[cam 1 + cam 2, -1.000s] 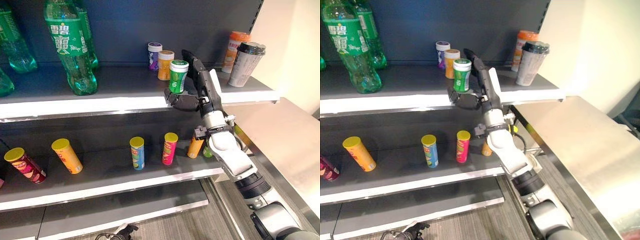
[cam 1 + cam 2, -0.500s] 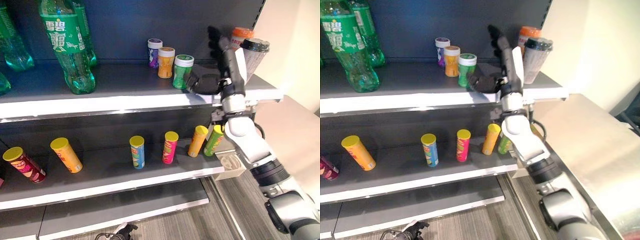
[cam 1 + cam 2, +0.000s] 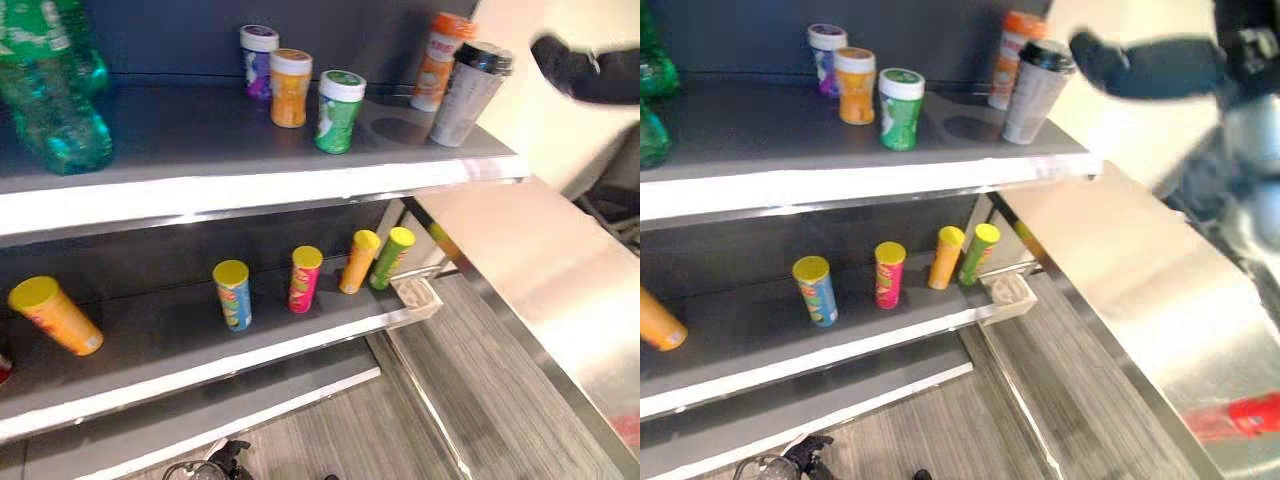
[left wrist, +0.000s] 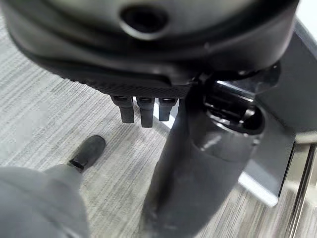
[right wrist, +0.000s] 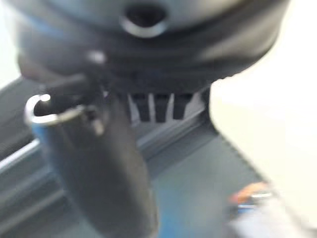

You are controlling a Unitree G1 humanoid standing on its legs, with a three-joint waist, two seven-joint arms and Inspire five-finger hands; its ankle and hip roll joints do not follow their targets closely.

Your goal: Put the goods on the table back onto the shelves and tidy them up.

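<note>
Eye views: head-mounted stereo pair, angled down at shelves [image 3: 250, 190] and table [image 3: 1140, 300], shared scene. Wrist views: very close, along each hand, left toward floor [image 4: 44, 124], right toward shelf and wall.

1. Upper shelf [image 3: 250, 190]: three small jars stand in a diagonal row, purple jar [image 3: 258, 48] rearmost, orange jar [image 3: 290, 74], green jar [image 3: 339, 97] nearest the front edge; bare board lies to their left up to the green bottle [image 3: 52, 95].
2. Right end of the upper shelf: orange cup [image 3: 441, 47] and grey cup [image 3: 470, 80] stand close together; a gap separates them from the green jar.
3. Lower shelf [image 3: 200, 370]: upright and leaning cans [image 3: 304, 279] are spaced apart along the middle.
4. Metal table [image 3: 1140, 300]: largely bare; a red object [image 3: 1240, 415] lies near its edge.
5. Right hand [image 3: 1140, 65]: raised beside the shelf's right end, blurred.
</note>
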